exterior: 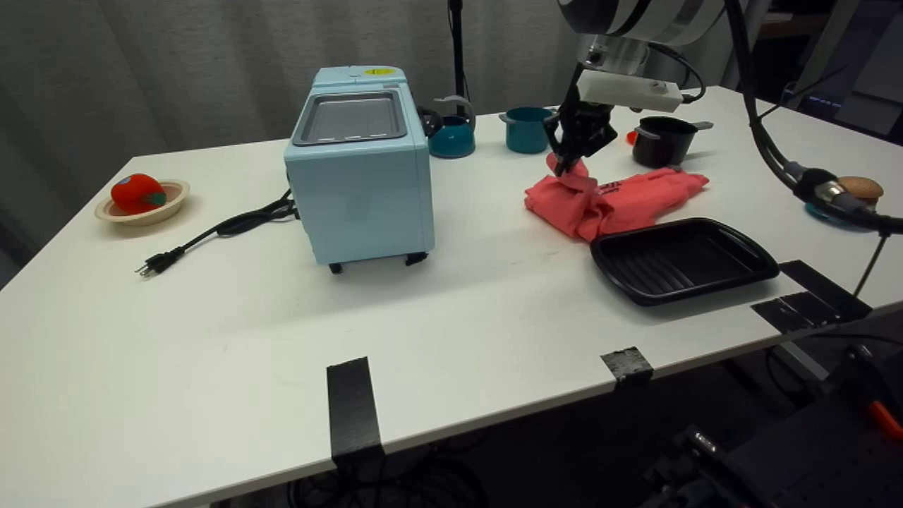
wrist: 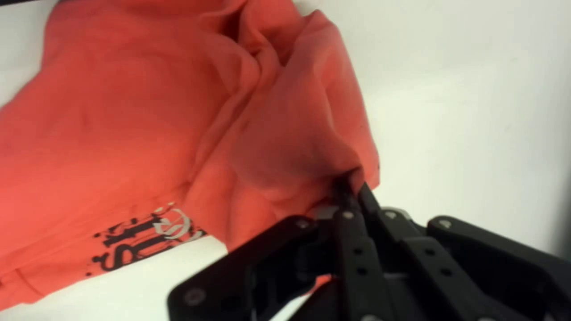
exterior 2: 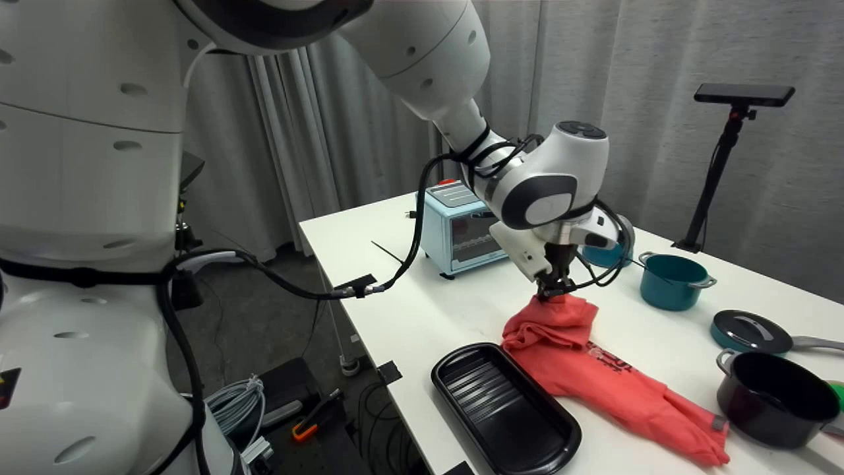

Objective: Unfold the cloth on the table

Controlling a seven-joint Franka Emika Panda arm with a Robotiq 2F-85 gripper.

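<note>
The cloth is a red fabric piece with dark printed lettering. It shows in both exterior views (exterior: 642,201) (exterior 2: 613,389) and fills much of the wrist view (wrist: 134,111). One end is bunched and folded over. The other end lies long and flat on the white table (exterior: 480,310). My gripper is at the bunched end in both exterior views (exterior: 561,168) (exterior 2: 548,292). In the wrist view its fingers (wrist: 359,185) are nearly together, with a fold of the cloth pinched between the tips. The pinched part is lifted a little above the rest. The cloth's underside is hidden.
A black ridged tray (exterior: 684,261) lies right beside the cloth, towards the table's front edge. A light blue toaster oven (exterior: 360,197) stands to one side. A black pot (exterior: 663,141), teal pot (exterior: 528,130) and teal kettle (exterior: 451,137) stand behind. A lidded pan (exterior 2: 752,332) is near the black pot.
</note>
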